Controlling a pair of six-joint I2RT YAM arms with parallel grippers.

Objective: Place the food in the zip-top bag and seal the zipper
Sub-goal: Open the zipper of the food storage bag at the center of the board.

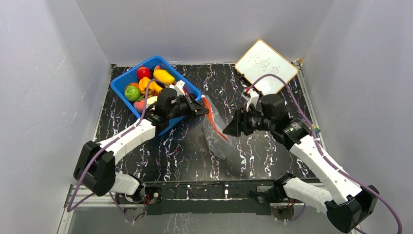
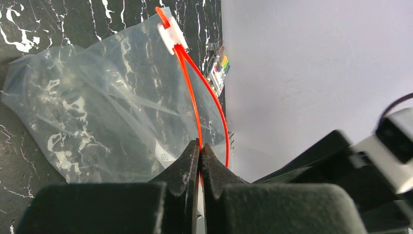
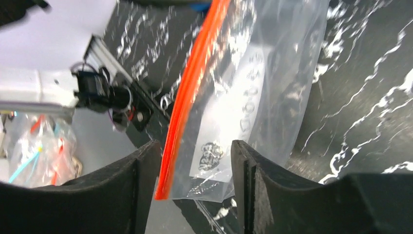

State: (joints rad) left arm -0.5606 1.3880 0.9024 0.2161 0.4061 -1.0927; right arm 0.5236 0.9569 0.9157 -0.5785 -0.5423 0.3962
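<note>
Bin [image 1: 118, 90] back left, near corner hidden by left arm; food [image 1: 146, 87] inside, partly covered. Bag [image 1: 217, 142] mid-table between grippers, outline faint on marble. Left gripper [image 2: 199, 146] clamped shut on zipper [image 3: 187, 97]. Right gripper [image 3: 195, 170] half open astride bag corner; contact unclear.

Logging clear film on zip-top bag [image 2: 97, 107], red-orange along zipper [image 3: 189, 95], white on label [image 3: 241, 109]; seeing blue on bin [image 1: 127, 74], red, yellow, orange, green among food [image 1: 146, 85]; reading black with white veining across table [image 1: 170, 156].
</note>
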